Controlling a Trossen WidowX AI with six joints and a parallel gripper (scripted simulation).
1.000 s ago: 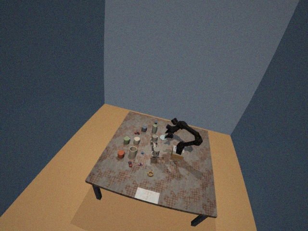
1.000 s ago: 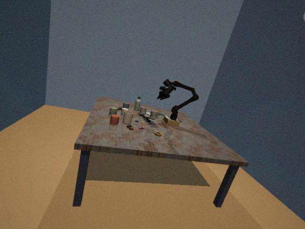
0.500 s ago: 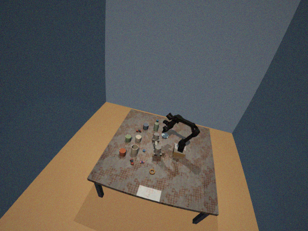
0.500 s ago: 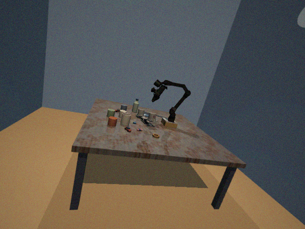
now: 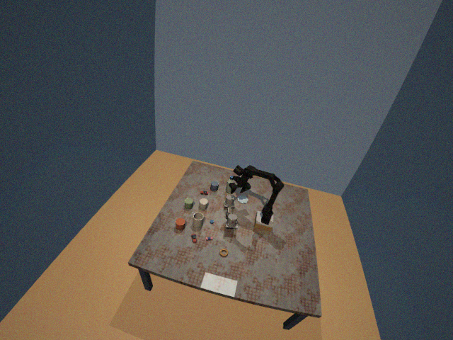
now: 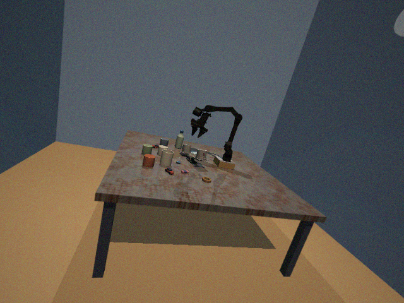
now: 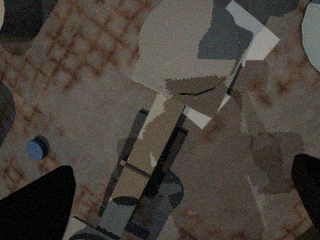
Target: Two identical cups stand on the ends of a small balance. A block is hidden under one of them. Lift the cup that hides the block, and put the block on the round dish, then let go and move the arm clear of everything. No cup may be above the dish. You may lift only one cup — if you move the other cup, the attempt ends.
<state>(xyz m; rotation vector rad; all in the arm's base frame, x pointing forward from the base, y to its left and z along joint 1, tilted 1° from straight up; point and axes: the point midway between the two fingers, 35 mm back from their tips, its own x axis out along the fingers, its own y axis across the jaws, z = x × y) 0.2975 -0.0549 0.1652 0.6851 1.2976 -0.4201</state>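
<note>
Two identical grey cups stand on the balance [image 6: 196,158] [image 7: 137,172]. The far cup [image 5: 229,200] [image 6: 186,148] fills the upper middle of the wrist view [image 7: 175,40], on its white pan. The near cup [image 5: 232,219] [image 6: 201,153] stands at the other end, at the bottom of the wrist view. The pale round dish [image 5: 242,199] lies right of the far cup and shows at the wrist view's right edge [image 7: 312,37]. No block is visible. My gripper [image 5: 237,190] [image 6: 196,135] is open and empty, high above the balance's far part. I cannot tell whether the beam tilts.
A bottle [image 5: 229,186] [image 6: 179,141] stands behind the far cup. Left are a large mug [image 5: 197,222], a cream cup [image 5: 203,204], green [image 5: 188,203], orange [image 5: 180,224] and blue-grey [image 5: 214,185] cups, and toy cars. A blue disc [image 7: 35,149] lies beside the balance, a ring [image 5: 220,252] nearer the front.
</note>
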